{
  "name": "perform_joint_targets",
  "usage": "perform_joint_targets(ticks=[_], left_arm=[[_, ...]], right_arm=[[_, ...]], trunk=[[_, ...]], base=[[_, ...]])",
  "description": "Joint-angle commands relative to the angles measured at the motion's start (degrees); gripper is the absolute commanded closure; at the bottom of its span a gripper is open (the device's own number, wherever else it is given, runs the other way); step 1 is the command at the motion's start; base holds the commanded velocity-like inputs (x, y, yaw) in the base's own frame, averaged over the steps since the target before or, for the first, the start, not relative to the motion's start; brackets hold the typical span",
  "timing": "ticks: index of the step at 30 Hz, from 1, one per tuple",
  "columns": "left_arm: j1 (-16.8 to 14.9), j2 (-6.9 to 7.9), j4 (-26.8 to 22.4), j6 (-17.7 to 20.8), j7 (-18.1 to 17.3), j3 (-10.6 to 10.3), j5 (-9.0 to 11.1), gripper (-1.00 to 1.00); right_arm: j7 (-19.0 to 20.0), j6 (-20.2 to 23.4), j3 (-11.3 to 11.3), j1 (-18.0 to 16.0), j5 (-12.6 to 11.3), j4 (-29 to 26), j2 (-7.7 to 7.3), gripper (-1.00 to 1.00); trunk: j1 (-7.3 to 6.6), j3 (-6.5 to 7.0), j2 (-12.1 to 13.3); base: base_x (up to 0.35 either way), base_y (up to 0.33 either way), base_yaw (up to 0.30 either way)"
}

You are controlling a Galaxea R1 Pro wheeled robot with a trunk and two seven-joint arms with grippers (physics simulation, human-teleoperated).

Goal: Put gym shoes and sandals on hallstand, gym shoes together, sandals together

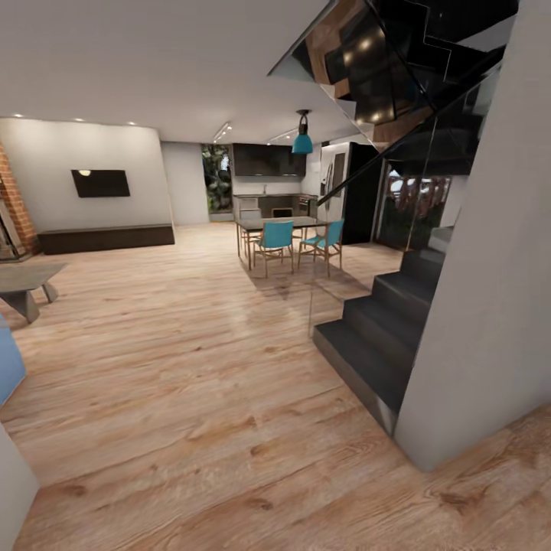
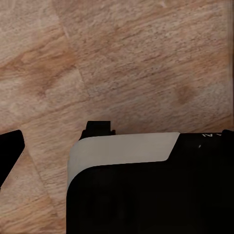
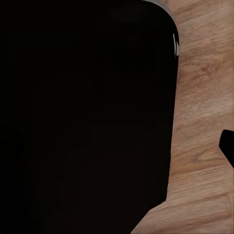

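The gym shoes, the sandals and the hallstand are out of view. Light brown wood-grain plank floor (image 1: 191, 367) stretches ahead through an open living area. The left wrist view looks down on the same floor (image 2: 136, 63) and on my black and white body (image 2: 146, 195). A dark tip (image 2: 9, 151) at that frame's edge may be a finger; its state is unclear. In the right wrist view my black body (image 3: 83, 117) covers most of the frame, with floor (image 3: 204, 97) beside it and another dark tip (image 3: 228, 146) at the edge.
A dark staircase (image 1: 383, 337) rises at the right beside a grey wall (image 1: 490, 306). Further back stand a dining table (image 1: 279, 223) and turquoise chairs (image 1: 274, 239). A low table (image 1: 27, 283) and a dark bench (image 1: 107, 237) are at the left.
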Motion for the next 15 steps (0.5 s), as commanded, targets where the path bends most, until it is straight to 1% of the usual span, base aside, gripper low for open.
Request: perform_joint_targets(ticks=[1,15], left_arm=[[0.0,0.0,0.0,0.0,0.0,0.0,0.0,-1.0],[0.0,0.0,-0.2,-0.1,0.0,0.0,0.0,-1.0]], right_arm=[[0.0,0.0,0.0,0.0,0.0,0.0,0.0,-1.0],[0.0,0.0,0.0,0.0,0.0,0.0,0.0,-1.0]], trunk=[[0.0,0.0,0.0],[0.0,0.0,0.0]], base=[[0.0,0.003,-0.277],[0.0,0.0,-0.278]])
